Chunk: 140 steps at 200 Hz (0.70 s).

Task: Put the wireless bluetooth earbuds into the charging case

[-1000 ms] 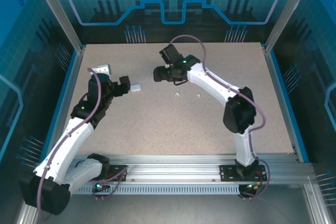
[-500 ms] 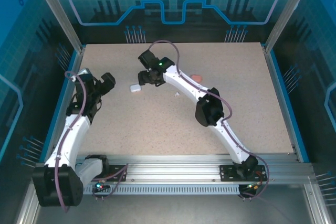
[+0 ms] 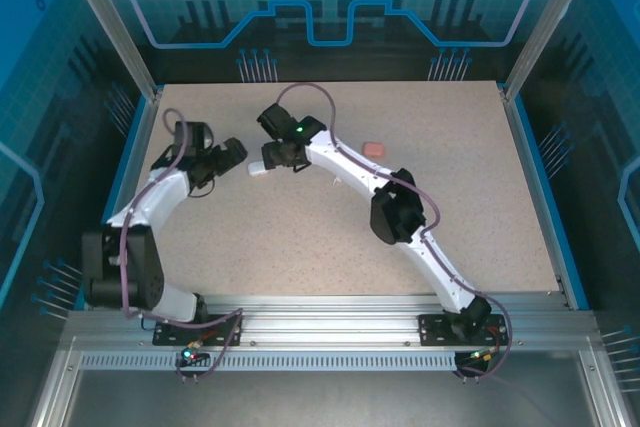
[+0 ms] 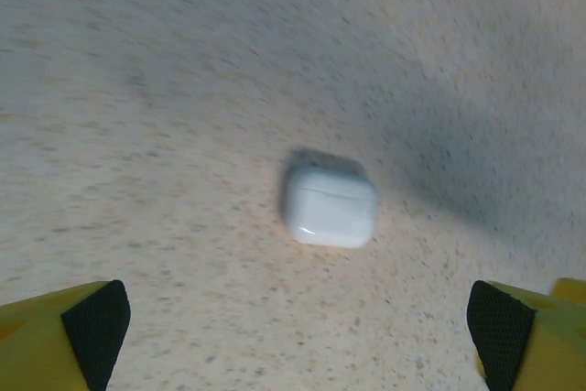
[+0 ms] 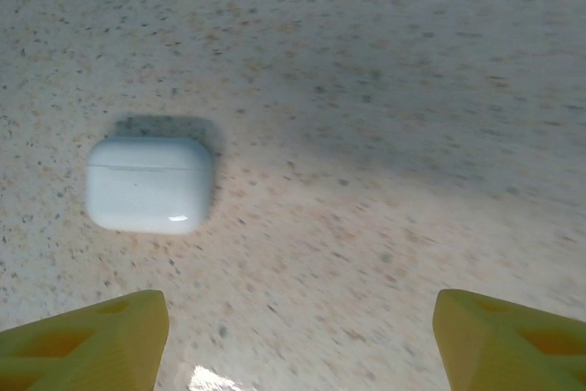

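The speckled tabletop [image 3: 480,207] carries everything, and both arms lean in over its far-left part. The right arm [image 3: 400,212] stretches diagonally from its base at the near edge, while the left arm [image 3: 150,202] bends in from the left edge. The left gripper [image 4: 299,318] stands wide, its black-padded yellow fingers at the two lower corners of its wrist view and nothing between them. The right gripper [image 5: 302,336] is spread less wide and is also empty. A salmon-pink charging case [image 3: 374,149] lies on the far side of the right arm, apart from both grippers. The white charging case [image 3: 257,169] sits flat on the tabletop between the two grippers and touches neither. Its lid seam shows as a thin line in both wrist views and the lid looks closed. In the left wrist view it lies ahead of the fingers, roughly centred; in the right wrist view it lies off to the left. The earbuds are too small to pick out with any certainty. The step in hand looks like the approach to the white case. Since the lid is down, the next move probably calls for one gripper to drop around the case body and steady it while the other lifts the lid. Only then could any earbud be fetched and seated.
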Motion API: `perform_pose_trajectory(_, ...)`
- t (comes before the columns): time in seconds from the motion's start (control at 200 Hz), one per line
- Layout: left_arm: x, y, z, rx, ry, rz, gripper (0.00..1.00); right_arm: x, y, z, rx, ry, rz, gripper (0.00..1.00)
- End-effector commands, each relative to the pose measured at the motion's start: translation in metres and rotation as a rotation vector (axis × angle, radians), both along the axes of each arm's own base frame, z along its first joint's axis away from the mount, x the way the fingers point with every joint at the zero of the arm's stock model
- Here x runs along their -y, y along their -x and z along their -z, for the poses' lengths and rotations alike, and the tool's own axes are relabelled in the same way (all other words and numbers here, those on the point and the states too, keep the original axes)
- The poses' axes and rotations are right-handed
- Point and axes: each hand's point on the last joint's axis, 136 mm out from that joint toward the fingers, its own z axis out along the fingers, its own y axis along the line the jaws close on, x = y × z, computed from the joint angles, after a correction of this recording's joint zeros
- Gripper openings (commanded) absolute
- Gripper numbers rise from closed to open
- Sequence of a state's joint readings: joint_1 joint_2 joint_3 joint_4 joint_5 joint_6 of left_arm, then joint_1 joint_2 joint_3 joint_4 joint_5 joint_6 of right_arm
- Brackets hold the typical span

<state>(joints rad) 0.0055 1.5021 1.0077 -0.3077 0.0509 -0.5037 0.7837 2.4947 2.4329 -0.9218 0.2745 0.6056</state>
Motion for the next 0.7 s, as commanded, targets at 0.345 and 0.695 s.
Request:
perform_pose_trajectory(0.345, 0.045, -0.037, 0.051, -0.326, -0.247, 0.228, 0.99, 0.142, 0.031, -0.108, 0.103, -0.143, 0.189, 0.78)
perform_pose_trajectory(0.695, 0.055, -0.051, 0.077, -0.426, -0.29, 0.218, 0.97, 0.196, 0.062, -0.112, 0.116, -0.244, 0.245, 0.78)
